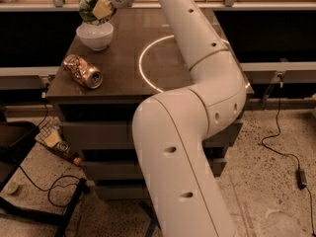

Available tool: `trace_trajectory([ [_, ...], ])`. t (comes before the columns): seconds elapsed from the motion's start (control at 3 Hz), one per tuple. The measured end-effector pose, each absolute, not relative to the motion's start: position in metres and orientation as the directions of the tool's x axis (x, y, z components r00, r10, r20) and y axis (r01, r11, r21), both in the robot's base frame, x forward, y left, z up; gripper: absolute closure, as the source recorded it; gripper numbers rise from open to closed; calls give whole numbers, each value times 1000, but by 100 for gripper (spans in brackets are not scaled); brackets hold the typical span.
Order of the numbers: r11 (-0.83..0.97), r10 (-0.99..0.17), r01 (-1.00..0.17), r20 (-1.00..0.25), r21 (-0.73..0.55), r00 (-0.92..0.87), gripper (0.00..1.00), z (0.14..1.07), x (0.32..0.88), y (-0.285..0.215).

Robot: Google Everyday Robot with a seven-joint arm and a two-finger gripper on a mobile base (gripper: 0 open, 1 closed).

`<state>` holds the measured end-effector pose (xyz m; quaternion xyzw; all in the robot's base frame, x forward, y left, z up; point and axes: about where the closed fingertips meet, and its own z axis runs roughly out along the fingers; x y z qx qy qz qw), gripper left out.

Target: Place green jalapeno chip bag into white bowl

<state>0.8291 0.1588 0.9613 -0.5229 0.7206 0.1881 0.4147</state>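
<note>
The green jalapeno chip bag (88,3) is a crinkly light-green and white bag held at the top left of the camera view. My gripper (100,9) is shut on it and holds it just above the white bowl (95,36). The bowl stands on the far left part of the dark table top (123,63), and the bag's lower end hangs close over its rim. My white arm (187,112) reaches from the foreground across the table to the bag.
A crushed tan can (83,71) lies on its side near the table's front left edge. A bright ring of light (148,63) marks the table's middle. Drawers sit below the top. Cables and clutter (57,144) lie on the floor at the left, another cable (286,152) at the right.
</note>
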Motion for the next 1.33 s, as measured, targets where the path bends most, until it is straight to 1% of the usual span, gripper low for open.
trace_trajectory([
  [0.33, 407, -609, -894, -785, -185, -115, 100, 951, 843, 164],
  [0.67, 403, -610, -897, -784, -181, -116, 82, 948, 842, 167],
  [1.33, 396, -614, -902, -780, -173, -120, 35, 940, 843, 173],
])
